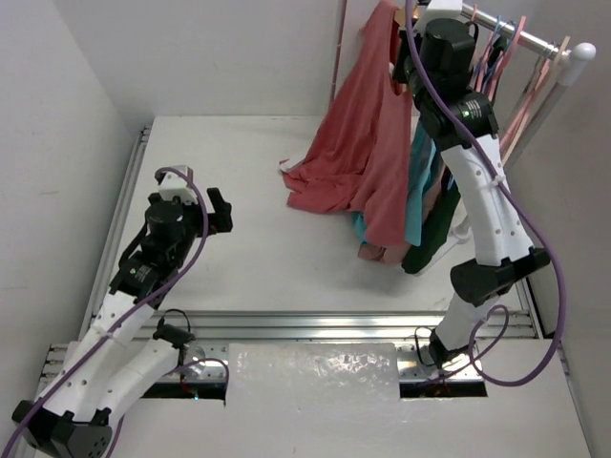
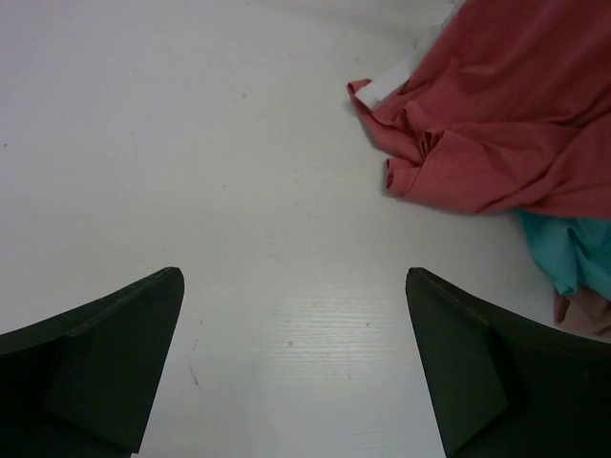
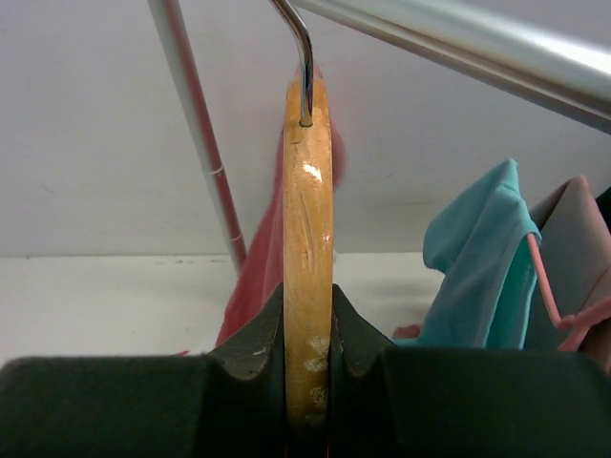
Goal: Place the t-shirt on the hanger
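The soft, light t-shirt (image 1: pixel 368 143) is draping from near the stiff hanger (image 3: pixel 307 239) onto the desk (image 1: pixel 239 162), probably best gathered by its loose hem; right fingers (image 3: pixel 253 348) are pinching the hanger, left fingers (image 2: pixel 105 343) hovering spread.

I can read no writing, brand, number or sign anywhere. The nearest thing to a label is a small white patch (image 2: pixel 387 88) at the outer edge of the t-shirt (image 2: pixel 496 114). It looks blank, and I can make out no letters on it. The hanger (image 3: pixel 307 258), seen close up, shows only wood grain and a spot of glare.
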`<act>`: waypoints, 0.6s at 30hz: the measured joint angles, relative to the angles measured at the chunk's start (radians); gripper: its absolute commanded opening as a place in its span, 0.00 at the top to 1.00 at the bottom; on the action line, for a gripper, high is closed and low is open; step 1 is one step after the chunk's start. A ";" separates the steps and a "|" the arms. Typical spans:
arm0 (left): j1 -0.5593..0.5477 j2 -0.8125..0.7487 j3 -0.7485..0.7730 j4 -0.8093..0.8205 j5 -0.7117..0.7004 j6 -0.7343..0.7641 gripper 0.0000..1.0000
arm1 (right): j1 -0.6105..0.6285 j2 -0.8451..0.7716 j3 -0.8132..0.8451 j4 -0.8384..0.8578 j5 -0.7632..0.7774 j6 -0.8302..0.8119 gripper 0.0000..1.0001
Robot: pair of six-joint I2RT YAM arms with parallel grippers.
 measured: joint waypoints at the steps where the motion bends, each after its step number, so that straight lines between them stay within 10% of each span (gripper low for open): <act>1: 0.000 -0.005 -0.006 0.001 0.009 0.002 0.00 | -0.006 0.003 0.000 0.007 -0.003 -0.001 1.00; 18: 0.000 -0.069 -0.024 0.030 0.171 0.017 0.00 | -0.186 0.125 -0.012 0.054 -0.122 0.068 1.00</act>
